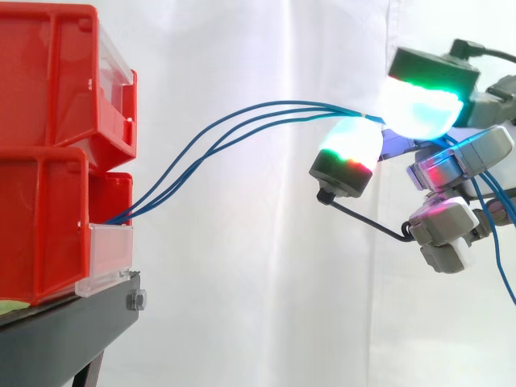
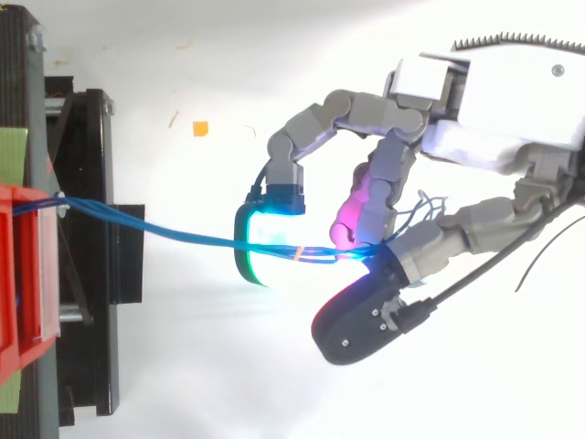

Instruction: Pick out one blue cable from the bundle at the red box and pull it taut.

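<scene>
Pinching the blue cables (image 2: 183,234) in the hand (image 2: 512,101), with curled fingers closing two glowing fingertips (image 1: 419,109) on the strands from opposite sides; holding what looks like three strands together, not one; reaching in from the right edge in the side view, well apart from the bins; drawing the strands out of the open front of the lower red bin (image 1: 40,226), just above its clear lip (image 1: 109,250); rising from there in a shallow arc to the pinch, bowed rather than straight in the side view; running almost straight across the gap in the top view, gathered close at the pads; trailing on past the fingers in loose blue loops toward the right edge; stacked beneath the upper red bin (image 1: 48,72) on the black stand (image 1: 72,330), before the white curtain (image 1: 266,282); lying apart on the white ground in the top view, a small orange scrap (image 2: 200,128).
</scene>
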